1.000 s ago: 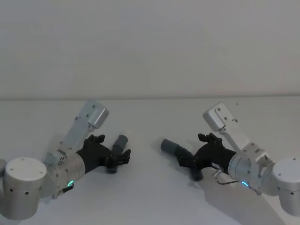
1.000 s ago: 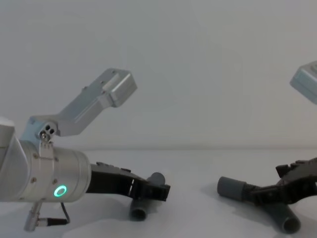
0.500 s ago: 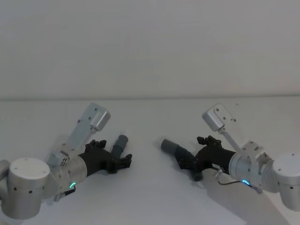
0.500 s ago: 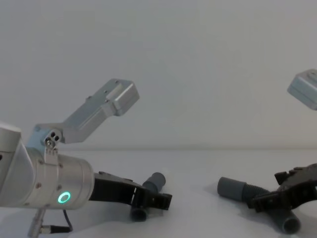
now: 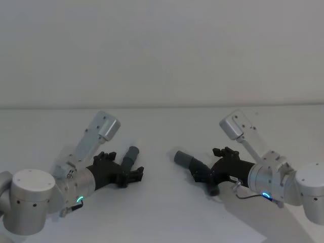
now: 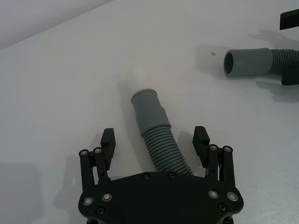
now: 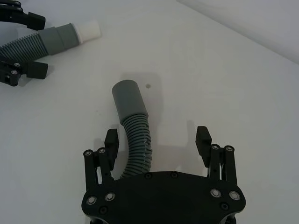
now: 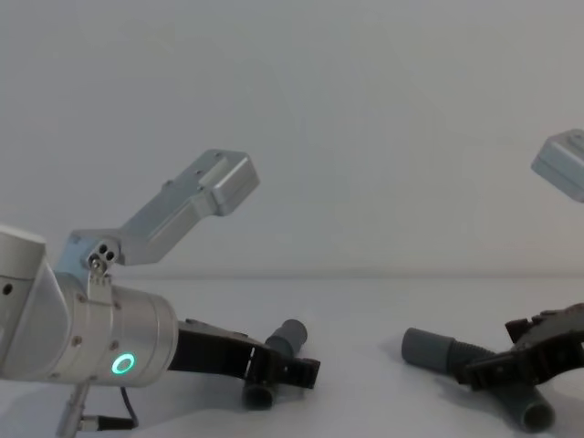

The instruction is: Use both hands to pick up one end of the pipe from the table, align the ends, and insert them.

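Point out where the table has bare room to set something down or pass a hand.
Free: the gap between the left piece and the right piece; the far table strip up to the wall; the near centre in front of that gap. Crowded: the open left gripper and right gripper each straddle a piece.

Soft, even, rather dim light falls from above, leaving the white counter [image 6: 56,84] a flat pale grey. Faint, soft-edged shadows lie just beside the pipe [image 6: 156,135] and beneath the right arm [image 5: 283,182]. A green ring light [image 8: 121,365] glows bright on the left arm [image 8: 55,310].
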